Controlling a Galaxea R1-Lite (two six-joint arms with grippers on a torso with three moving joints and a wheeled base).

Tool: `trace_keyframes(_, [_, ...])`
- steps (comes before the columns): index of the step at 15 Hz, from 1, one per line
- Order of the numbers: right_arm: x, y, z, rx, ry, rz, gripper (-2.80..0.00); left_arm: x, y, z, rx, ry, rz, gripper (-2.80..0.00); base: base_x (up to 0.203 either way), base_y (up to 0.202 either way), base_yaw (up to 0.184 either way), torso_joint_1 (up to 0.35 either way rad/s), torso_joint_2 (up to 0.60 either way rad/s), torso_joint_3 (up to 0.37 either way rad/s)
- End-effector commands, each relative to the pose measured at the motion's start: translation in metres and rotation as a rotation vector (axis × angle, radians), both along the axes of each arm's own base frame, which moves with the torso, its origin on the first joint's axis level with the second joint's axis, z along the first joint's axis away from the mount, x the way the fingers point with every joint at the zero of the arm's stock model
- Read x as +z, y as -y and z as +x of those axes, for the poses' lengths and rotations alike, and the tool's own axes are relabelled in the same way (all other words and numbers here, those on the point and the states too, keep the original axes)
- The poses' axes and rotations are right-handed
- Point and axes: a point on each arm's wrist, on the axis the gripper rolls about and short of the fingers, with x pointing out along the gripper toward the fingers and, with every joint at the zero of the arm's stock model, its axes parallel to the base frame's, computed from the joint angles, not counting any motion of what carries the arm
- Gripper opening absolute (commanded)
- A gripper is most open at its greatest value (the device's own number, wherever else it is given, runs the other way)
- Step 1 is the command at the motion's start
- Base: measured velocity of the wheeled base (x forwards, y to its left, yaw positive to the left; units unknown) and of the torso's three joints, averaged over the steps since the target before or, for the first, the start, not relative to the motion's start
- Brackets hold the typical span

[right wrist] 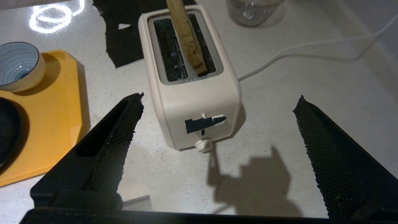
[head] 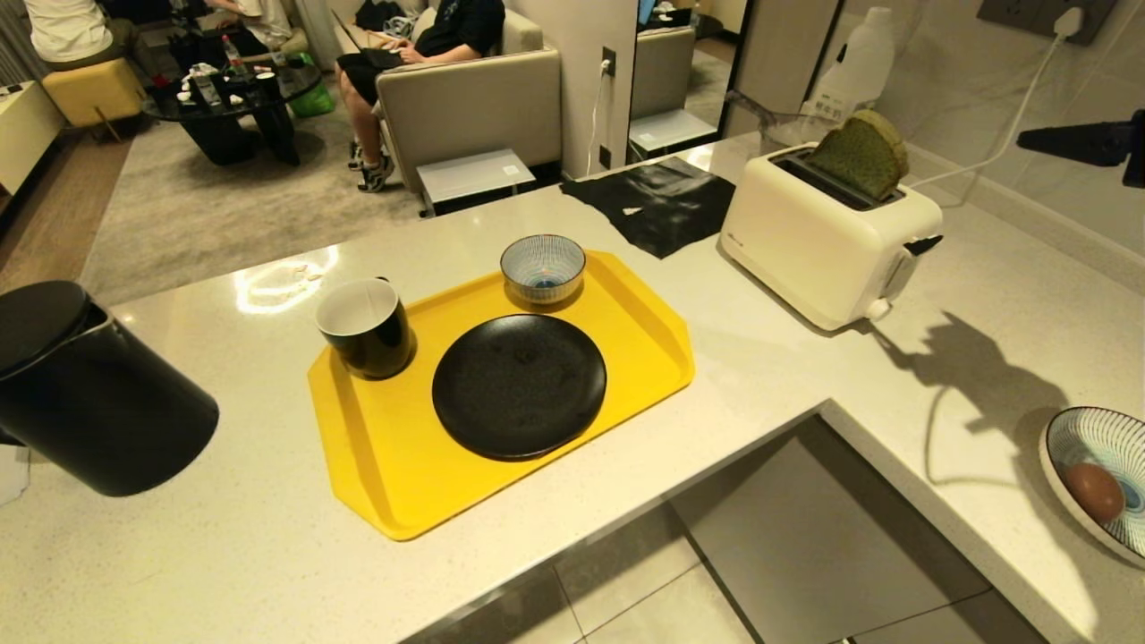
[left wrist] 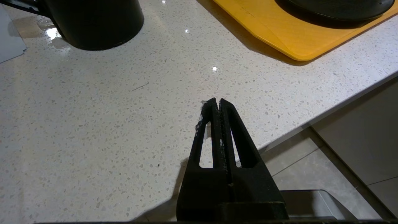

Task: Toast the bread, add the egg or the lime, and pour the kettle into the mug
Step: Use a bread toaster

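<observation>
Just one bread (head: pixel 860 156), two bowls (head: pixel 542 266)

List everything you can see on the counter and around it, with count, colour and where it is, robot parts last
toaster: one, cream, counter's far right
bread: one pale green slice, standing in a toaster slot
tray: one, yellow, counter centre
plate: one, black, on tray
mug: one, black with white inside, tray's left corner
striped bowl: one, blue-and-white, tray's far edge
kettle: one, black, counter's left
egg: one, orange-brown, in a second striped bowl, near right
black mat: one, beside toaster
people: seated on sofas beyond
left gripper: shut, over bare counter
right gripper: open, above toaster's lever end
</observation>
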Motion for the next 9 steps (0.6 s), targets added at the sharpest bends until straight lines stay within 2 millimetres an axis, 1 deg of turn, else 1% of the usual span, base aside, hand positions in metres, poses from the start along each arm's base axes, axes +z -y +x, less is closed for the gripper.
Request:
trace_keyframes(1, [0.0,-0.004,-0.016,0.0,-0.01,-0.012,0.0,0.0,0.0,0.0,0.001,-0.001,0.0,-2.8,0.0,0.0,0.0,0.0,0.0,0.0])
trace_keyframes(4, [-0.001,-0.006,-0.024,-0.015,-0.139,-0.004,0.0,0.0,0.0,0.0,0.001,-0.001,0.0,-2.8,0.0,0.0,0.0,0.0,0.0,0.0])
trace_keyframes(7, [-0.003,-0.009,-0.034,0.006,-0.154,0.012,0.0,0.0,0.0,0.0,0.001,-0.001,0.0,-2.8,0.0,0.0,0.0,0.0,0.0,0.0])
trace_keyframes(9, [-0.005,-0.01,-0.033,0.089,-0.156,0.02,0.0,0.0,0.0,0.0,0.0,-0.001,0.0,-2.8,0.0,0.0,0.0,0.0,0.0,0.0])
